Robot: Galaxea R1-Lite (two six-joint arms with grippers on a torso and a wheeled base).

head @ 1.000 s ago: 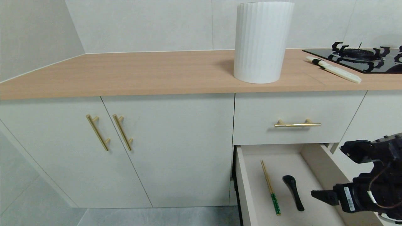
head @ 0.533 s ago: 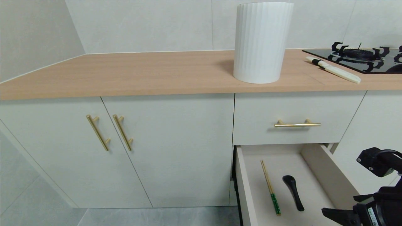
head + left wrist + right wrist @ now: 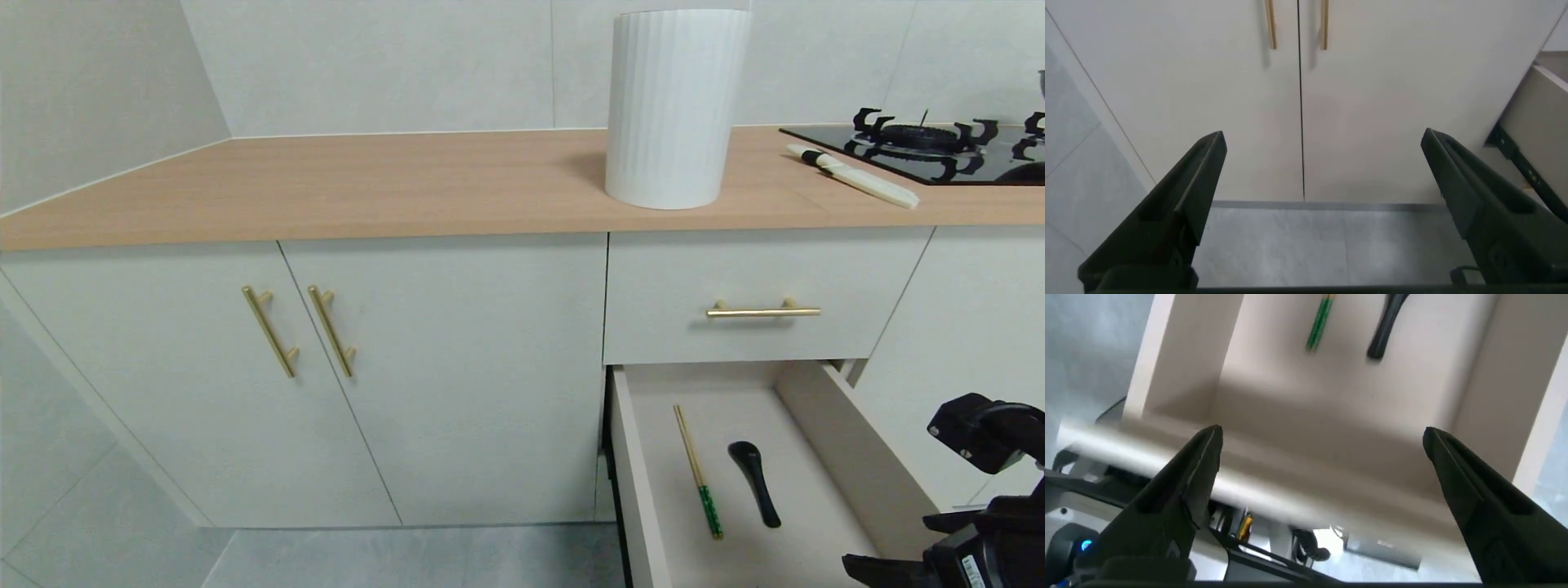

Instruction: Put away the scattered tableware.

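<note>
One chopstick pair (image 3: 696, 480), one spoon (image 3: 753, 482) in drawer (image 3: 633, 482).

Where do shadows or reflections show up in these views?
Head view: the white canister throws a soft shadow leftward on the counter; the glossy stove mirrors its grates. Right wrist view: a shaded band crosses the drawer floor near its front wall. Left wrist view: cabinet doors evenly lit, no glare.

- The hob (image 3: 939, 155) is cropped by the head view's right edge.
- The open drawer (image 3: 849, 465) is cut off at its front by that view's lower edge.
- In the right wrist view, the chopsticks (image 3: 1319, 322) and the black spoon (image 3: 1386, 327) are cropped, and their far ends are lost.
</note>
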